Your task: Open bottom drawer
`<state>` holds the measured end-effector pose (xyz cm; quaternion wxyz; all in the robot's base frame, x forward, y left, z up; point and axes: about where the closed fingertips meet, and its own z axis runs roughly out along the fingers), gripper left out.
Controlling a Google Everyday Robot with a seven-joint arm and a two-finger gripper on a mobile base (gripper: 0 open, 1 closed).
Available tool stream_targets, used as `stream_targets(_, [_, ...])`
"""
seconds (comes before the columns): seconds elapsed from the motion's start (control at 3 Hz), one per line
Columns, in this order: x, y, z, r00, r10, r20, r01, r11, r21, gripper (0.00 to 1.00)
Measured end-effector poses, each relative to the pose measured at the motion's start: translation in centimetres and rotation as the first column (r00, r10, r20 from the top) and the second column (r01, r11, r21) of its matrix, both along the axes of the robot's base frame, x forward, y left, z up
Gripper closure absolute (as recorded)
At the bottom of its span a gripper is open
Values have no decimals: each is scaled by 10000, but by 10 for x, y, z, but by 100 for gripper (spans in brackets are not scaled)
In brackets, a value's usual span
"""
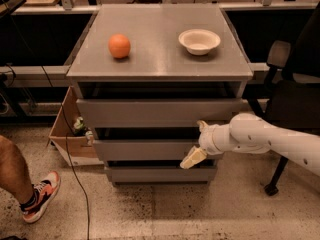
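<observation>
Grey three-drawer cabinet (150,69) sits at frame centre. The bottom drawer (150,174) is the slimmest front, at 6 o'clock of the cabinet just above the speckled floor (165,214), and it looks pushed in with a dark slot above it. The white arm (270,138) comes in from 3 o'clock. The gripper (194,143) is in front of the right end of the middle drawer (140,149), i.e. at about 1 o'clock from the bottom drawer's centre. It's spread open and holds nothing: one beige finger (202,125) points up toward the gap under the top drawer (150,113), the other beige finger (192,158) angles down toward 7 o'clock, its tip right at the slot above the bottom drawer's front. Can't tell if that tip touches anything. On the cabinet top there's an orange (119,46) at 10 o'clock and a white bowl (199,41) at 1 o'clock, well apart. An open cardboard box (67,146) is at 9 o'clock beside the cabinet, with a black cable (65,134) hanging across it. A person's leg and sneaker (41,196) are at 8 o'clock. An office chair (292,84) is at 3 o'clock behind the arm.
</observation>
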<state>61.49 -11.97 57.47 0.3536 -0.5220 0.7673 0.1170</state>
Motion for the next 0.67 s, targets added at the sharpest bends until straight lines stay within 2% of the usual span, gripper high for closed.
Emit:
stream_targets(0.33, [-8, -9, -24, 9980, 581, -267, -576, 9982, 170, 0])
stream_targets(0.67, [-39, -29, -81, 9824, 1676, -826, -1653, 9857, 339, 0])
